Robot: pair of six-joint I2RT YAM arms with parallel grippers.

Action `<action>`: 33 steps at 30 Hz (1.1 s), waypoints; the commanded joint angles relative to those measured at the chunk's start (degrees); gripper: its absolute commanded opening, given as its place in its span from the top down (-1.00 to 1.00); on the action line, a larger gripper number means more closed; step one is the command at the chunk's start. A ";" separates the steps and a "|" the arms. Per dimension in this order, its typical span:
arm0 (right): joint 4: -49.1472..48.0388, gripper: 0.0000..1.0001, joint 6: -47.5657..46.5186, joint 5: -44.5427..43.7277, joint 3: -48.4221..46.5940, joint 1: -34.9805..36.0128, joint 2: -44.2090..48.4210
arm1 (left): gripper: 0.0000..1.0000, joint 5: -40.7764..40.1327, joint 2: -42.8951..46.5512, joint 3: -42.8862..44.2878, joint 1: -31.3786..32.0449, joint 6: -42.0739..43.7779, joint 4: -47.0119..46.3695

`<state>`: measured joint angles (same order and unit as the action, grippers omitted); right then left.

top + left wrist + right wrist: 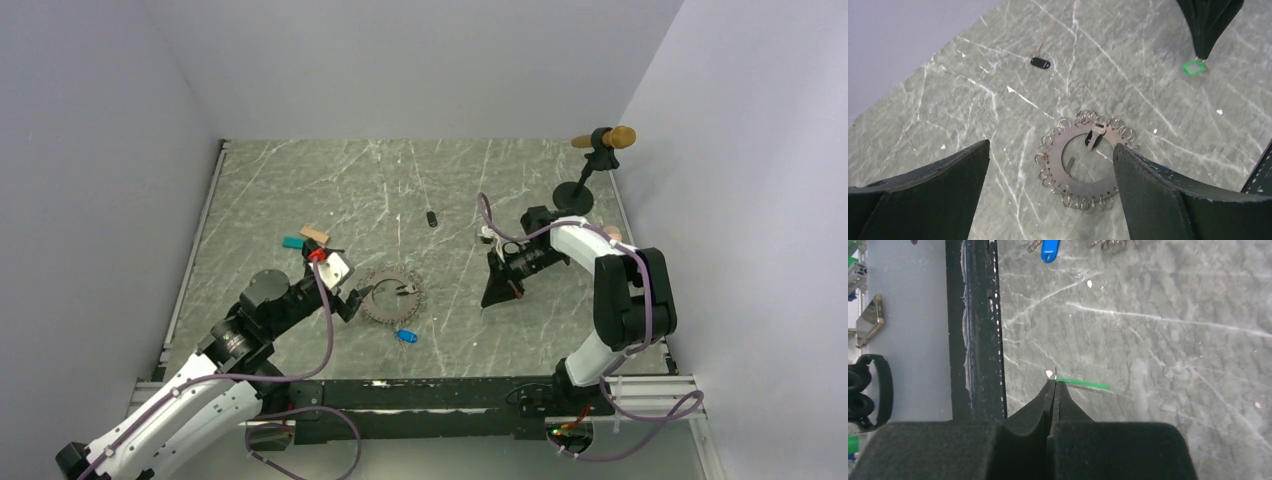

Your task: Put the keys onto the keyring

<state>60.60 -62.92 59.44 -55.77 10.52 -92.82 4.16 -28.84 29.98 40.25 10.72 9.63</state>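
The keyring (393, 296), a flat dark ring fringed with small loops, lies on the table. In the left wrist view it lies (1081, 191) below and between my fingers. My left gripper (360, 299) is open and empty, just left of the ring; it also shows in its own view (1051, 145). The blue key (406, 336) lies just near-right of the ring and shows in the right wrist view (1049, 250). My right gripper (498, 296) is shut on the green key (1083, 384), its tag edge-on at the fingertips (1054, 382) and low over the table. The left wrist view shows the green tag (1193, 67).
A small black key (431, 218) lies behind the ring, also in the left wrist view (1040, 62). Teal (292, 241) and tan (314, 235) blocks lie at the left. A black stand (590, 170) is at the back right. A dark rail (975, 330) borders the table's near edge.
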 commanded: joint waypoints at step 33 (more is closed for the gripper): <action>-25.62 0.96 35.04 -11.81 -9.45 5.03 -17.49 | -0.96 -0.95 3.37 -0.27 -0.65 4.05 -0.77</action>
<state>37.23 -29.28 48.60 -63.77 15.42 -110.80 3.16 -25.69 29.28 39.92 14.31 10.61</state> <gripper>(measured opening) 0.010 0.980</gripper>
